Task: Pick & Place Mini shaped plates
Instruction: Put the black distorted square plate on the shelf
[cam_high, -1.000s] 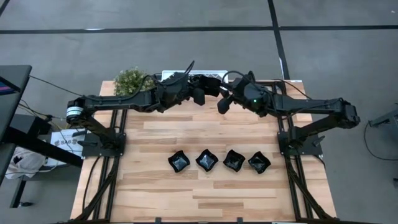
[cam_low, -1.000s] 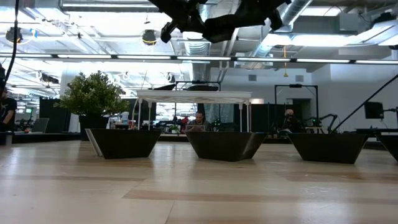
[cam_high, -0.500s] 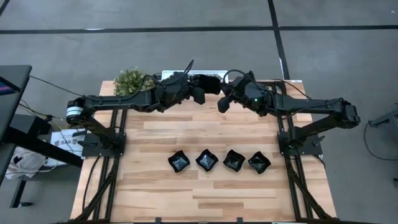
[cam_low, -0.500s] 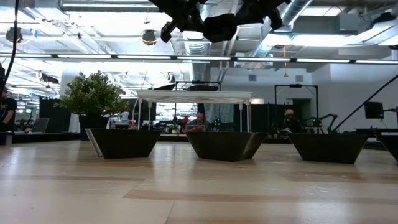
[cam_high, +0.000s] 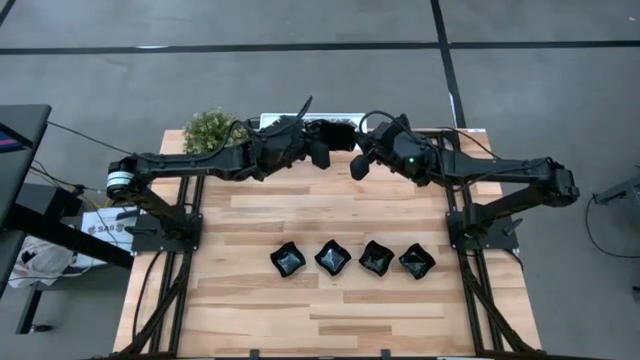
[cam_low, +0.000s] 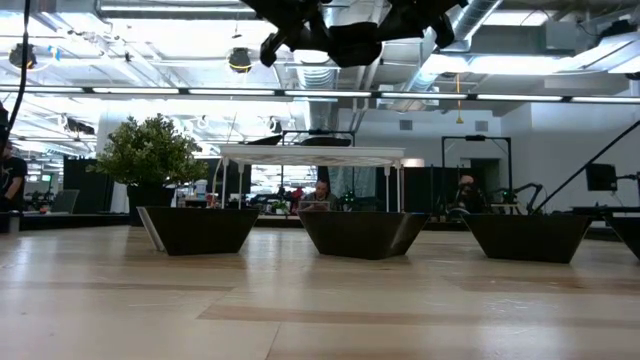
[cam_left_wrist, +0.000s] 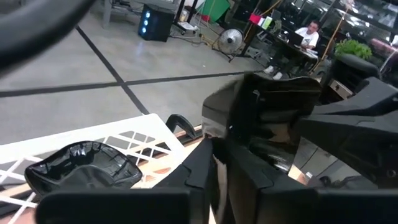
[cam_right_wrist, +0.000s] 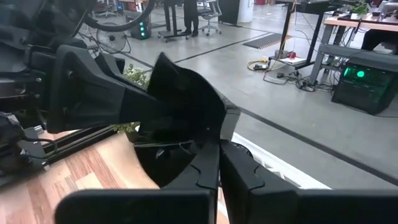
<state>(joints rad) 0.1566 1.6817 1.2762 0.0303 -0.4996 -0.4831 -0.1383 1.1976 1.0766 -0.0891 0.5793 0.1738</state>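
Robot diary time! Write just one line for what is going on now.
stage: handover above rack | left gripper: on plate | right gripper: shut on plate | table: four square plates in a row

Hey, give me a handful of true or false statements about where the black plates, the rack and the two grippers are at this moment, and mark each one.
1. Four wavy-edged square plates sit in a row on the wooden table. True.
2. The potted plant stands at the table's near right corner. False: it is at the far left corner.
3. The right gripper is shut on a black plate, held up off the table. True.
4. Both arms are parked at the table's near edge. False: the left gripper and the right one meet over the far edge, by the white rack.
5. The white rack is bare. False: a black dish lies on it.
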